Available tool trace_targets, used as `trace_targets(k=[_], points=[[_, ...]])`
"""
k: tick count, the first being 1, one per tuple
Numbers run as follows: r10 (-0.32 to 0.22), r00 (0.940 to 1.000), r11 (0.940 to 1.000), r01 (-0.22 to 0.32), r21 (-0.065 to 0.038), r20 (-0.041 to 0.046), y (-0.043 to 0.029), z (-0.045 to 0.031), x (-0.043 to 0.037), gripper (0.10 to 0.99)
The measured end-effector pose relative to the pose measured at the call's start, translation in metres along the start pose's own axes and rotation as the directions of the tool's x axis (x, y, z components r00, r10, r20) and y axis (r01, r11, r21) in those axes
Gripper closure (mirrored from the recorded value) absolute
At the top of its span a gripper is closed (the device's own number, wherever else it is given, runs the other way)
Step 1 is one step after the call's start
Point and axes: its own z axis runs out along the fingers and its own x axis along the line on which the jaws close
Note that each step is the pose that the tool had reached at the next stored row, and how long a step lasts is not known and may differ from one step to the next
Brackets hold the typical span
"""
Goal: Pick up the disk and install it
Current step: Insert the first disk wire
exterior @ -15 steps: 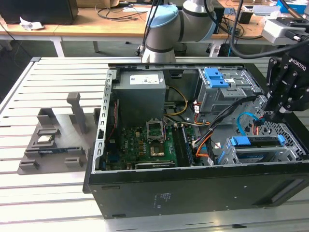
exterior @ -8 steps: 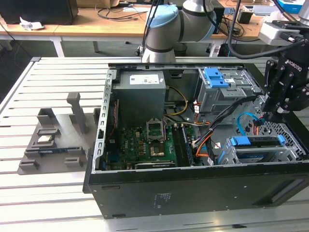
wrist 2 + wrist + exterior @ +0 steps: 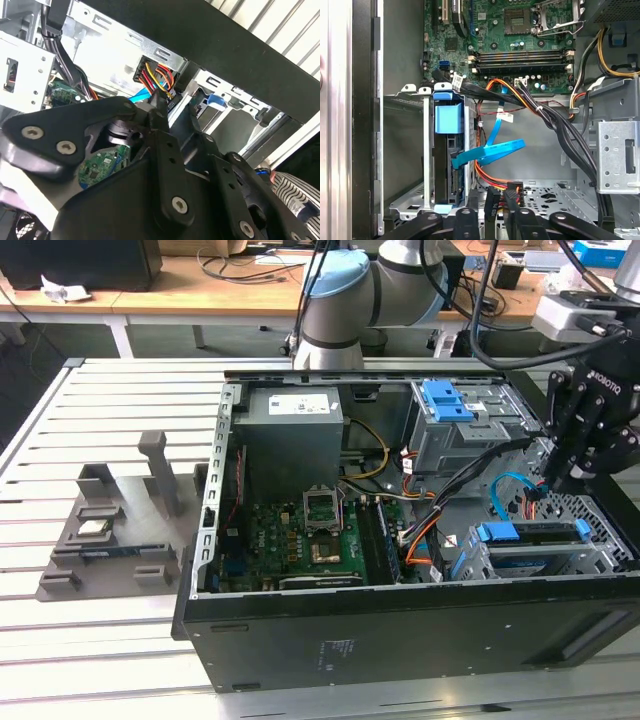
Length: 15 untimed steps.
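while the black two-fingered gripper (image 3: 578,455) hovered inside the open black computer case (image 3: 400,640), grasp unclear, the blue-framed silver disk (image 3: 447,150) sat in its bay; it seemingly needed square, even pressure.

You had an open case (image 3: 300,640) on a slatted table (image 3: 120,640), motherboard (image 3: 310,540) exposed; a grey fixture (image 3: 110,530) stood beside it.

White lettering on the gripper (image 3: 562,478) housing, a maker's mark. Printed white label on the grey power supply box (image 3: 297,405) — lines too small to read. Faint white print on the black case side (image 3: 340,650) — illegible. White cable tags (image 3: 505,117), unreadable.
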Motion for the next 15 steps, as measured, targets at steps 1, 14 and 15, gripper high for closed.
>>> trace_targets(k=[1,14,15], points=[[0.000,1.0000,1.0000,0.000,0.000,0.0000,0.0000,0.0001,0.0000,0.804],[0.000,1.0000,1.0000,0.000,0.001,0.0001,0.0031,0.0040,0.0193,0.918],[-0.001,1.0000,1.0000,0.001,0.001,0.0000,0.0036,0.0048,0.0234,0.918]])
